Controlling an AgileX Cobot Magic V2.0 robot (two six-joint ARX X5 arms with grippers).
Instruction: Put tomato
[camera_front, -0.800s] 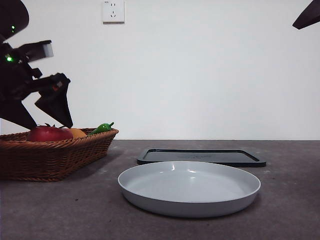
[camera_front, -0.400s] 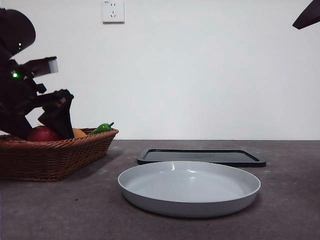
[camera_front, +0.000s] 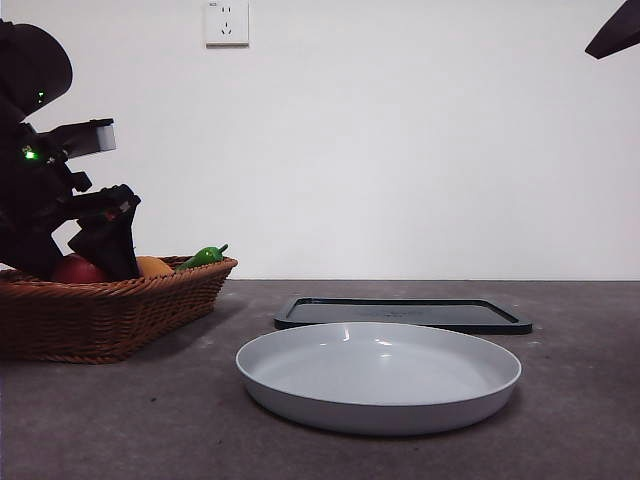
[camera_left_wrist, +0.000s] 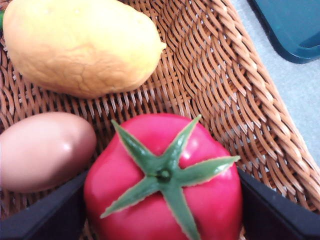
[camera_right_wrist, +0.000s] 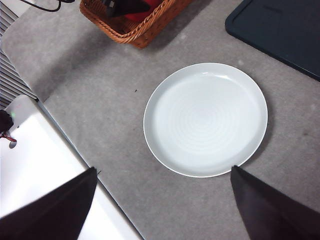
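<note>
While my left gripper (camera_left_wrist: 162, 220) sits down inside the wicker basket (camera_front: 110, 310), I note its two black jaws standing apart, one on each side of the tomato (camera_left_wrist: 162, 180), close against its flanks; I cannot tell whether they touch the skin. In the left wrist view the tomato lies on the basket's woven floor, green star-shaped stem up. Just beside it lies a pale pinkish egg-shaped item (camera_left_wrist: 45, 157), and a yellow lemon-shaped fruit (camera_left_wrist: 82, 45) sits near both.

From the front view the basket stands at the table's left end, my left arm dark above it. A sliver of red shows over the rim, with an orange-yellow fruit and a green pepper (camera_front: 205, 256) next to it.

Surface: a matte grey, slightly speckled tabletop (camera_front: 120, 420). A shallow white plate (camera_front: 378, 375) sits near the middle, nothing on it. Behind it lies a flat dark tray (camera_front: 402, 313), apart from the plate.

Room: plain white wall, a white power outlet (camera_front: 226, 22) high up.

My right gripper (camera_right_wrist: 160, 200) hangs high to the right of the plate, jaws wide apart, holding nothing. A white ledge (camera_right_wrist: 40, 165) borders the table's edge there.
</note>
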